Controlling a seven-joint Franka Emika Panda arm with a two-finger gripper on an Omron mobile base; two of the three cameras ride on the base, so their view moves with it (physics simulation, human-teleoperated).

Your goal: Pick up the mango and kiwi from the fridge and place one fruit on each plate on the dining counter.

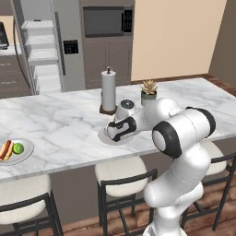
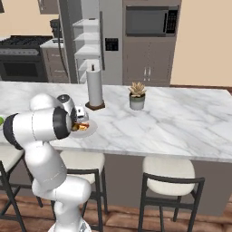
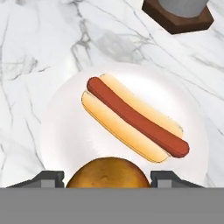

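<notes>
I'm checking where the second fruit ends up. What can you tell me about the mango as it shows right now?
The mango is a small rounded orange-yellow fruit with a slightly mottled, matte skin. In the hand view it sits between the two dark fingertips of the claw, its lower part hidden behind the grey band of the gripper's body. It hangs over the near rim of a pale plate, beside the hot dog lying there. Whether it touches the plate cannot be told.

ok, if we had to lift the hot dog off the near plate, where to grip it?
Across the bun's long sides at mid-length, from straight above. The hot dog lies flat and diagonal on the plate; roll the gripper square to its axis. It holds the mango now.
</notes>
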